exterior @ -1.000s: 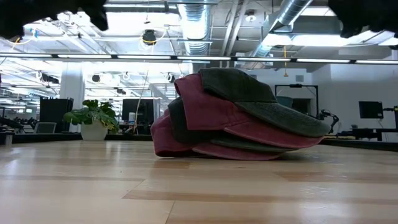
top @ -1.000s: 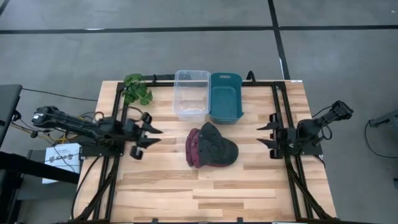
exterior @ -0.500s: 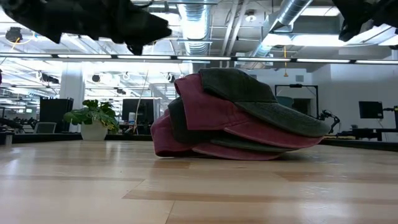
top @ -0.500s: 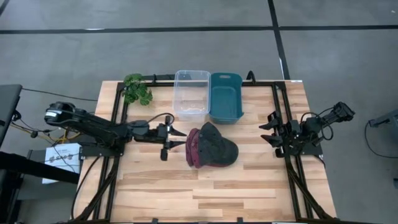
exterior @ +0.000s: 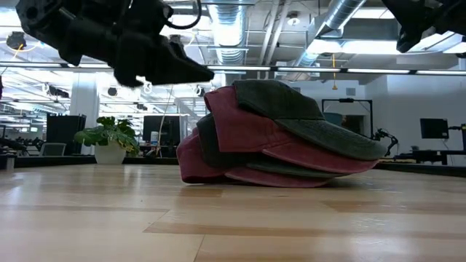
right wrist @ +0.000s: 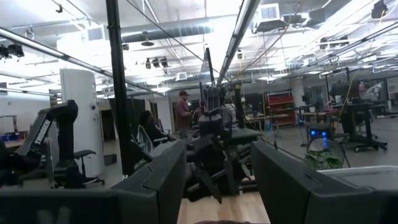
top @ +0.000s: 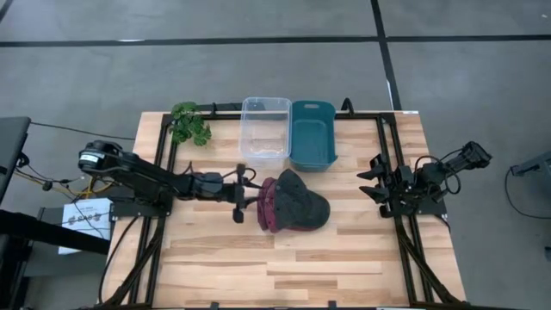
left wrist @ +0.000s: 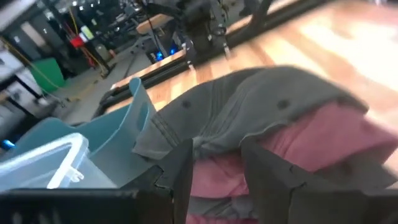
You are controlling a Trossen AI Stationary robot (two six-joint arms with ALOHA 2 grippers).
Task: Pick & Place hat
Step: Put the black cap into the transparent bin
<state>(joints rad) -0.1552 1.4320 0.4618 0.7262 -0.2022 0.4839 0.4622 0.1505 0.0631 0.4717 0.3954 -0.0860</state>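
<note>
A pile of caps (top: 293,201) lies on the table's middle, a dark grey cap (exterior: 306,116) on top of maroon caps (exterior: 240,135); the lowest cap rests on the wood. My left gripper (top: 251,191) is open and hangs above the table at the pile's left side, fingers pointing at it. In the left wrist view (left wrist: 217,180) the grey cap (left wrist: 249,112) and a maroon cap (left wrist: 323,137) fill the space just ahead of the fingers. It also shows in the low view (exterior: 191,71). My right gripper (top: 372,182) is open and empty at the table's right.
A clear plastic bin (top: 265,131) and a teal bin (top: 312,135) stand side by side just behind the pile. A small green plant (top: 189,123) stands at the far left corner. Bare wood lies in front of the pile.
My left gripper has travelled toward the table's right edge, from the left frame to just beside the cap pile, staying part open but turning and coming lower. My right arm has shifted its pose a little at the table's right. The caps have not moved.
</note>
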